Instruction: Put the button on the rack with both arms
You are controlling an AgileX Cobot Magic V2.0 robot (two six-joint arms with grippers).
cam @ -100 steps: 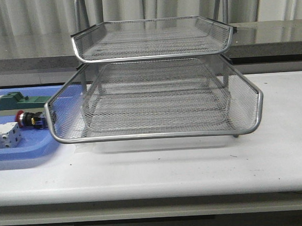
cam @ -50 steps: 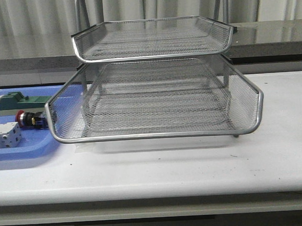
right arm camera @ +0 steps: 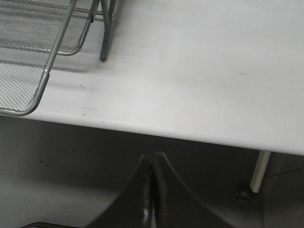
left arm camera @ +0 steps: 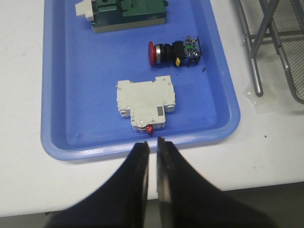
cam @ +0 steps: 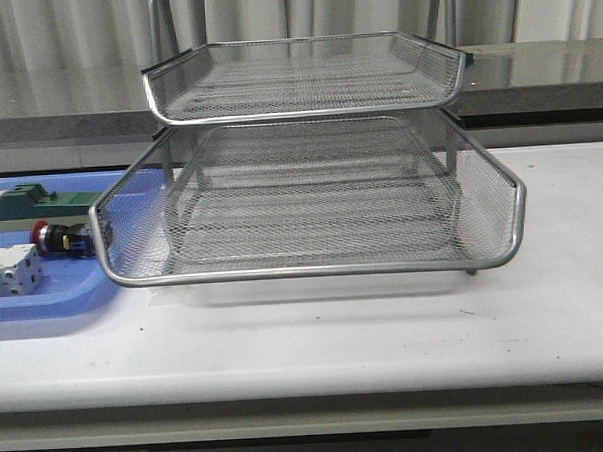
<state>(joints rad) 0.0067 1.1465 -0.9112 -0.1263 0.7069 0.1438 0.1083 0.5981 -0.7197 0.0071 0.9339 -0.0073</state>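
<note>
The button (cam: 57, 239) lies on its side in the blue tray (cam: 44, 299), left of the rack (cam: 313, 270). In the left wrist view the button (left arm camera: 173, 51) shows its red head, black body and blue and yellow rear. The rack is a silver wire-mesh letter tray with its lower tier slid forward; its legs (left arm camera: 256, 71) and a tier corner (right arm camera: 47, 71) show in the wrist views. My left gripper (left arm camera: 153, 141) hangs over the tray's near rim, empty, with a narrow gap between its fingers. My right gripper (right arm camera: 153, 159) is shut and empty, off the table's front edge. Neither arm shows in the front view.
The blue tray (left arm camera: 71, 95) also holds a white terminal block (left arm camera: 146, 102), just ahead of my left fingertips, and a green block (left arm camera: 128, 12) farther off. A strip of bare white table lies right of the rack (right arm camera: 213, 57).
</note>
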